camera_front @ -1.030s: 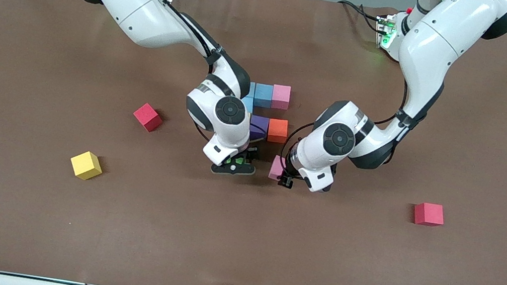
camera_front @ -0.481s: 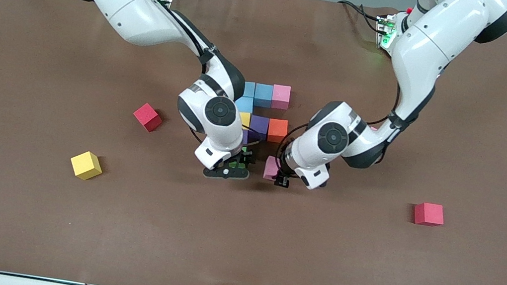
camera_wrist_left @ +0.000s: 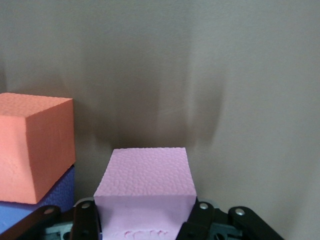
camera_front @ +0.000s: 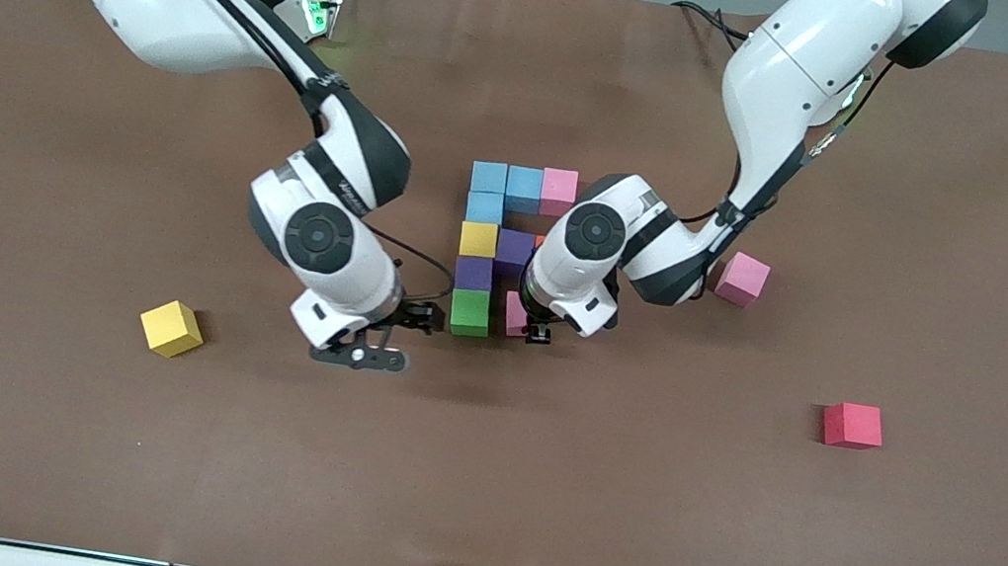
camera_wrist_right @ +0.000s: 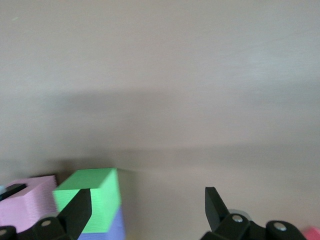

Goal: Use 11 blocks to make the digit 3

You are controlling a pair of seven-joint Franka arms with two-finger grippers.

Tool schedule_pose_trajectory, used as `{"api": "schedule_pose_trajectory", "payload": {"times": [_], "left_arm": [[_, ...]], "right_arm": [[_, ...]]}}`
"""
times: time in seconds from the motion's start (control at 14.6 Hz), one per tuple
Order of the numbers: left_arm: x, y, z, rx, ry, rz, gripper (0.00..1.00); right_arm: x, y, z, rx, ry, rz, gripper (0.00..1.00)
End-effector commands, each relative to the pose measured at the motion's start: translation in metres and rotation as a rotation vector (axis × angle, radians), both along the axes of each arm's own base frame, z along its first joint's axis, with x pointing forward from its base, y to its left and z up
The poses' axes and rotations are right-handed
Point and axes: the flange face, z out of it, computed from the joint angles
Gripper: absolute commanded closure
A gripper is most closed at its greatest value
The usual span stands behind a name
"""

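The yellow block (camera_front: 171,328) lies nearest the front camera, alone toward the right arm's end of the tabletop (camera_front: 472,498), well apart from the figure. The right gripper (camera_front: 359,353) hangs high over bare tabletop between that block and the green block (camera_front: 470,312), jaws wide and empty.

The left gripper (camera_front: 537,333) holds a pink block (camera_wrist_left: 145,192) just beside the green one, jaws clamped on two facing sides; the wrist view shows it close against the figure, but contact with the tabletop cannot be confirmed.

From green, the column runs away from the camera: purple block (camera_front: 473,272), a second yellow block (camera_front: 478,239), light blue block (camera_front: 484,207). The top row follows — two more light blue blocks (camera_front: 506,181) and a pink one (camera_front: 559,191). A second purple block (camera_front: 515,250) and an orange block (camera_wrist_left: 35,145) form the middle bar.

A loose pink block (camera_front: 742,279) sits toward the left arm's end, beside the left arm.

Handling, by judgement: the blocks look light, slightly soft and matte — not slippery. Grip across two flat facing sides, mid-height, with light force; a corner grip would likely twist the block.

Visibility: the left arm covers most of the orange block and half the held pink block in the front view. The figure's exact gaps cannot be read there.
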Motion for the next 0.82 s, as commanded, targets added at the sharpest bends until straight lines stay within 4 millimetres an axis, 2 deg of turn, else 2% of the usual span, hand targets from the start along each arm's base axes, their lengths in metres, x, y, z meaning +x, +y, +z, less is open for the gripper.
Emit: {"api": "schedule_pose_trajectory", "payload": {"times": [0.0, 0.21, 0.34, 0.55, 0.76], "left_arm": [[0.004, -0.002, 0.001, 0.007, -0.021, 0.015, 0.73], [0.003, -0.004, -0.005, 0.012, -0.035, -0.014, 0.72], [0.009, -0.004, -0.007, 0.017, -0.062, -0.036, 0.72], [0.009, -0.007, -0.01, 0.018, -0.074, -0.122, 0.72], [0.014, -0.009, -0.004, 0.007, -0.091, -0.157, 0.72]], "right_arm": [[0.007, -0.041, 0.021, -0.112, -0.038, -0.003, 0.0], [0.03, -0.102, 0.027, -0.187, -0.068, -0.048, 0.0], [0.031, -0.118, 0.031, -0.178, -0.042, -0.052, 0.0], [0.029, -0.131, 0.026, -0.205, -0.002, -0.067, 0.0], [0.025, -0.145, 0.013, -0.211, 0.022, -0.088, 0.0]]}}
